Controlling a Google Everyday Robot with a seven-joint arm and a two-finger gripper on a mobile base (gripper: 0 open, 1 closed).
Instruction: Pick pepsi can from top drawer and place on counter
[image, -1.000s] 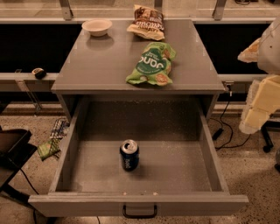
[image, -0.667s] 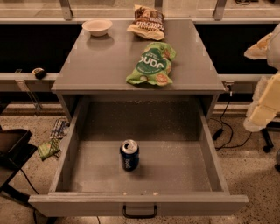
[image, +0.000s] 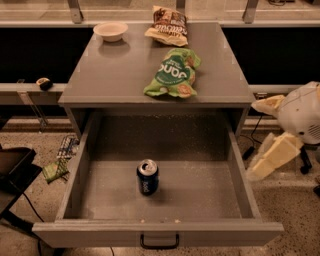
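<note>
The pepsi can (image: 148, 177), dark blue with a silver top, stands upright on the speckled floor of the open top drawer (image: 235, 165), a little left of its middle. The grey counter (image: 115, 75) lies above and behind the drawer. My gripper (image: 256, 139) hangs at the right, outside the drawer's right wall and level with the counter's front edge. Its two cream fingers (image: 272, 156) are spread apart and hold nothing. It is well apart from the can.
A green snack bag (image: 173, 74) lies on the counter near its front right. A brown snack bag (image: 168, 26) and a white bowl (image: 110, 31) sit at the back. The drawer's black handle (image: 159, 242) faces me. A dark chair (image: 12, 177) stands at left.
My gripper has moved down and to the left, closer to the drawer's right wall. The can and the bags have not moved.
</note>
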